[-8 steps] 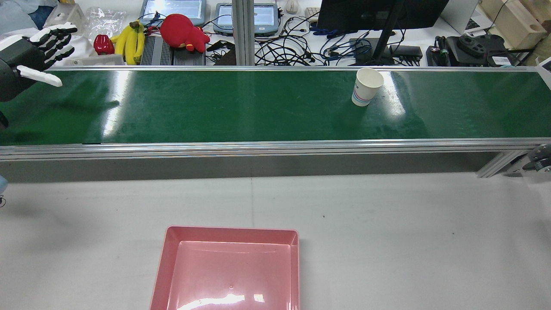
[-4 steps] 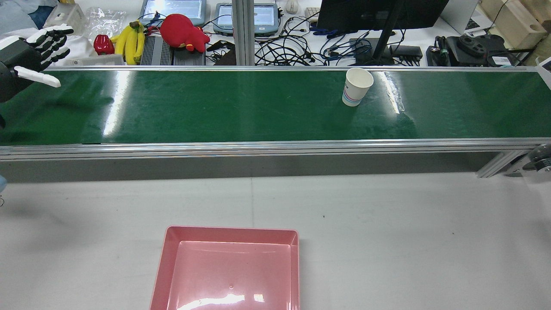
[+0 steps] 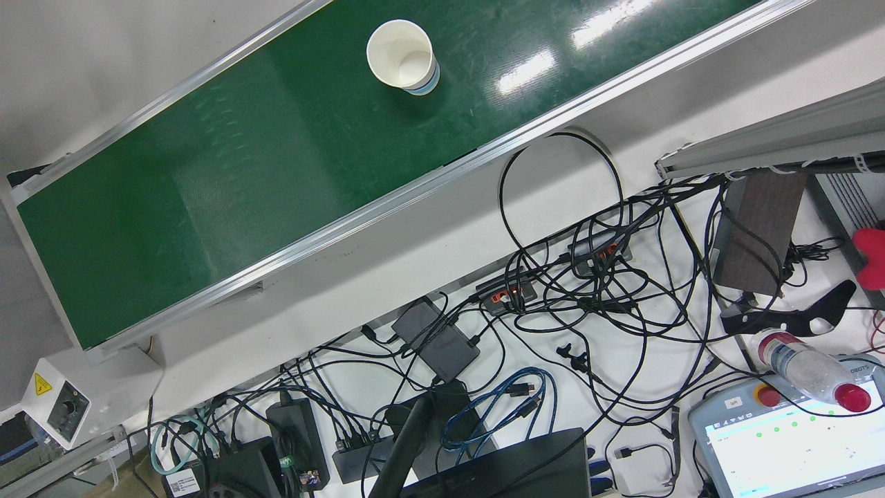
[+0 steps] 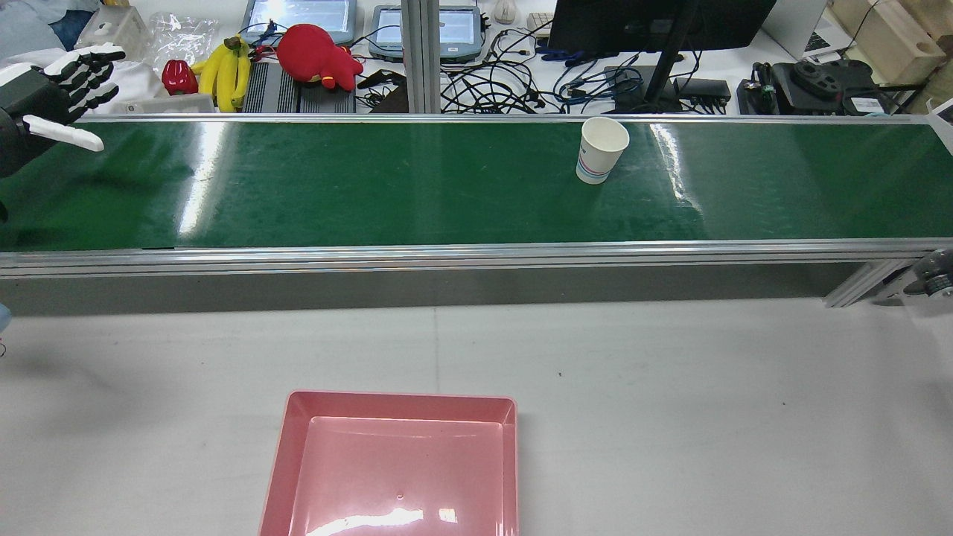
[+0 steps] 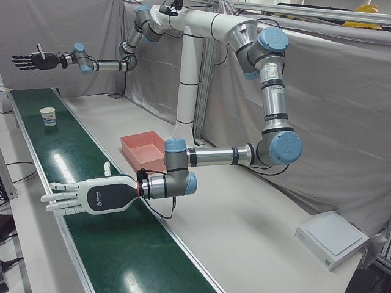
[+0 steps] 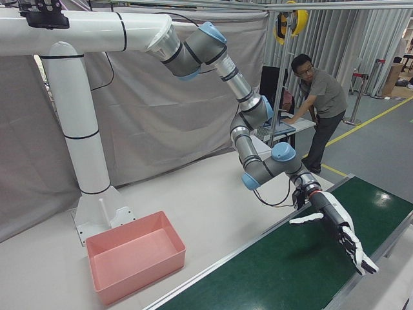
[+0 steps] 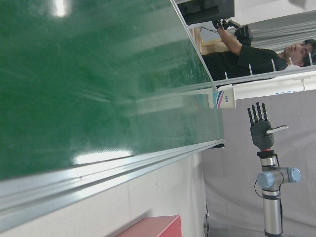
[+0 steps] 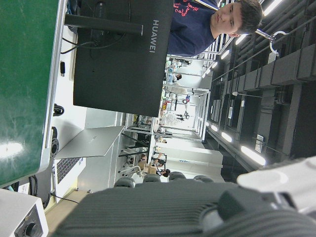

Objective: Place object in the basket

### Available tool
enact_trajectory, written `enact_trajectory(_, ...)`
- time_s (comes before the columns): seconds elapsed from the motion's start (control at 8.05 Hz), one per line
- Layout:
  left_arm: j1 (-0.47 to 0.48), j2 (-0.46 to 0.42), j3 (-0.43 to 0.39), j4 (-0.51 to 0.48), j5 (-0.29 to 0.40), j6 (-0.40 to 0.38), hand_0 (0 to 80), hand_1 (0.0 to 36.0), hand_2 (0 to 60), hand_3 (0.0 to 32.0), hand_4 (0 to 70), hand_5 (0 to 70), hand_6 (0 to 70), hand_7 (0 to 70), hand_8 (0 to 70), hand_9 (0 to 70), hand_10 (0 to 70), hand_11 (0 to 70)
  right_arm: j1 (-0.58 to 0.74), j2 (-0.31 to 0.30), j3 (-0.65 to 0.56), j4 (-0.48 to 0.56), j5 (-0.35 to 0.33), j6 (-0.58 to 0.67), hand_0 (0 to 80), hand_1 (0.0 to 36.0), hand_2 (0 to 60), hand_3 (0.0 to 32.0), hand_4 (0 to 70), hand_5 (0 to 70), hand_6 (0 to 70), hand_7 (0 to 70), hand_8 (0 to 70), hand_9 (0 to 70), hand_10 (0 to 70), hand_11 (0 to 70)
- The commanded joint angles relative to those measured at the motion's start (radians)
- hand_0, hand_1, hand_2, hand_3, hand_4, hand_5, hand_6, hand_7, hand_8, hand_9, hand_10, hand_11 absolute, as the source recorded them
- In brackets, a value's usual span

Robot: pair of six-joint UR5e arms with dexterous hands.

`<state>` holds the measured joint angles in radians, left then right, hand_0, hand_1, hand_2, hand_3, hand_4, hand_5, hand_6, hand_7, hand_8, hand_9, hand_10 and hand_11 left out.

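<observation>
Rear view: a white paper cup with coloured bands near its base [image 4: 601,150] stands upright, mouth up, on the long green conveyor belt [image 4: 372,193]. It sits right of the belt's middle, about midway across the belt's width. Nothing touches it.

A shallow pink rectangular plastic basket [image 4: 402,397] rests on the pale grey tabletop [image 4: 670,417] on the near side of the belt, a little left of centre and well apart from the cup.

The left robot hand [image 4: 53,95], with a black palm and white fingers, hovers over the belt's left end, far from the cup. Its fingers are spread and it grips nothing. In the left-front view the right robot hand [image 5: 36,61] hangs high above the far end of the belt, beyond the cup, palm flat and fingers stretched apart, also holding nothing.

Behind the belt a cluttered white bench carries a bunch of yellow bananas [image 4: 223,71], a red plush toy [image 4: 316,53], tangled black cables [image 4: 491,89] and a dark monitor on a stand [image 4: 655,22]. In the right-front view a person in a grey shirt [image 6: 319,97] leans over a desk in the background.
</observation>
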<state>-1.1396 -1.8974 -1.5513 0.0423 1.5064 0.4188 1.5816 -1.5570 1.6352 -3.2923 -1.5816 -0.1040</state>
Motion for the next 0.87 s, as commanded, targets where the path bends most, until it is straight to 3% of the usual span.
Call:
enact_trajectory(0.0, 0.001, 0.003, -0.003, 0.013, 0.000, 0.000, 55.5, 13.4, 0.0, 3.6, 0.5, 23.9, 0.1, 0.0, 0.0, 0.0, 2.5, 5.7, 0.000, 0.000, 0.000, 0.000, 0.000, 0.000, 0.0, 0.0, 0.0, 0.0, 0.0, 0.0, 0.0, 0.0, 0.0, 0.0, 0.0, 0.0)
enact_trajectory(0.75, 0.003, 0.000, -0.007, 0.022, 0.002, -0.002, 56.0, 13.6, 0.0, 4.2, 0.1, 23.7, 0.1, 0.0, 0.0, 0.0, 2.5, 5.8, 0.001, -0.002, 0.000, 0.000, 0.000, 0.000, 0.0, 0.0, 0.0, 0.0, 0.0, 0.0, 0.0, 0.0, 0.0, 0.0, 0.0, 0.0)
